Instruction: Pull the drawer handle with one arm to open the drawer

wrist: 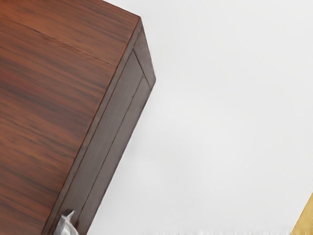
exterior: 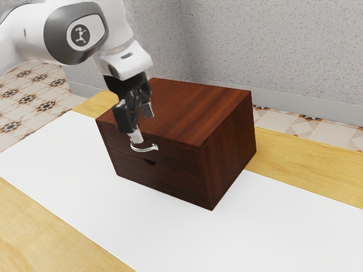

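Claw (exterior: 136, 135) at the handle (exterior: 145, 148), drawer (exterior: 173, 154) shut.
Clenched on it or released, I cannot tell; the whole pull looks left to do.

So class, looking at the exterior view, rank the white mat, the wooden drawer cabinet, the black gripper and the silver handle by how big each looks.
Largest to smallest:
1. white mat
2. wooden drawer cabinet
3. black gripper
4. silver handle
All four clearly differ.
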Robot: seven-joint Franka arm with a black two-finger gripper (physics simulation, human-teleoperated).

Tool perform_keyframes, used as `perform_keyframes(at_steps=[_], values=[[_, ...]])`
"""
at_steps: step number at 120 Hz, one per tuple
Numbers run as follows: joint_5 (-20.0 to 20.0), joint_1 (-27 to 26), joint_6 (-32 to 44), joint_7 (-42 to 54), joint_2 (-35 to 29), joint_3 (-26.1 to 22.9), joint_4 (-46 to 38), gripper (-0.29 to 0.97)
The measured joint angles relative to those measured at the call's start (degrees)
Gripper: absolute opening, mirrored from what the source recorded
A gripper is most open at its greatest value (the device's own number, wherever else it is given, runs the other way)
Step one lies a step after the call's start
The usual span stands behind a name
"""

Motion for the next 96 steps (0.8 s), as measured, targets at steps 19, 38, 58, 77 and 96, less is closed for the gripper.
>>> perform_keyframes(at_steps=[19, 38, 58, 77, 96], values=[[-0.95, -1.74, 4.24, 8.75, -2.48, 1.06, -5.7, 0.68], [-1.77, -4.47, 7.04, 16.23, -2.6, 3.89, -7.93, 0.68], [-2.0, -4.68, 9.06, 22.56, -2.92, 6.71, -9.1, 0.68], [-1.99, -0.98, 9.92, 27.16, -3.27, 7.88, -9.79, 0.68], [-1.98, 2.48, 10.8, 30.68, -4.44, 8.27, -11.89, 0.68]])
